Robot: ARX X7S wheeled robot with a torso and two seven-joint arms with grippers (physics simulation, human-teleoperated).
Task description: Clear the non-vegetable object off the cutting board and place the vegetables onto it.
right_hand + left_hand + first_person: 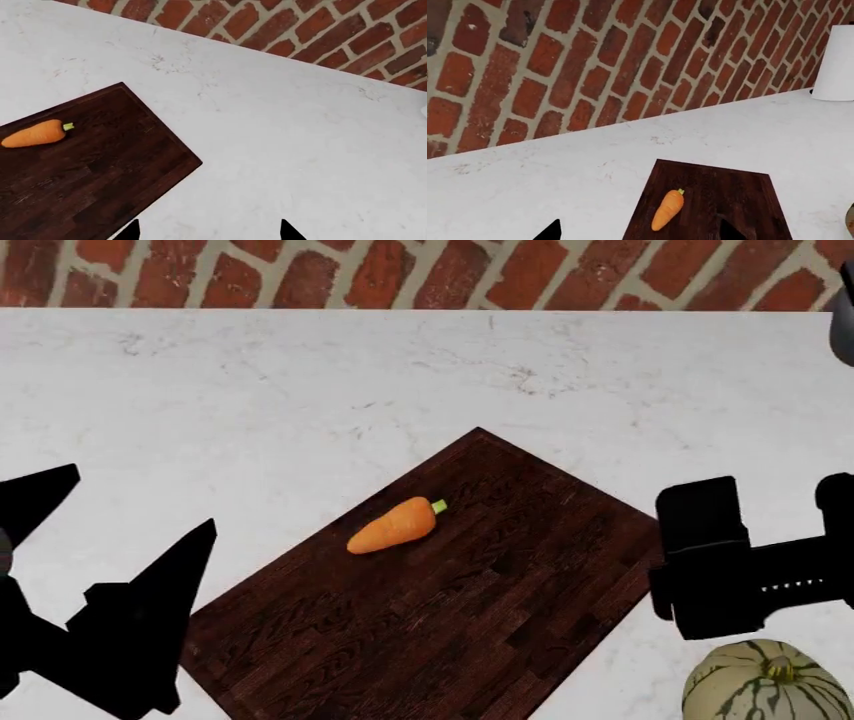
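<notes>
The dark brown cutting board point(441, 610) lies slanted on the white counter. The orange carrot point(394, 527) lies on the board's far half, also in the left wrist view point(668, 210) and the right wrist view point(35, 135). The striped cream squash point(767, 685) sits on the counter off the board's near right corner. The strawberry is out of view. My left gripper point(134, 505) is open and empty over the board's left edge point(639, 232), the carrot just ahead of it. My right gripper point(727, 560) is open and empty over bare counter point(209, 231), right of the board point(80, 175).
A red brick wall point(400, 270) backs the white marble counter point(267, 380). A white cylinder point(835, 65) stands on the counter by the wall, seen in the left wrist view. A dark object point(843, 310) shows at the head view's far right edge.
</notes>
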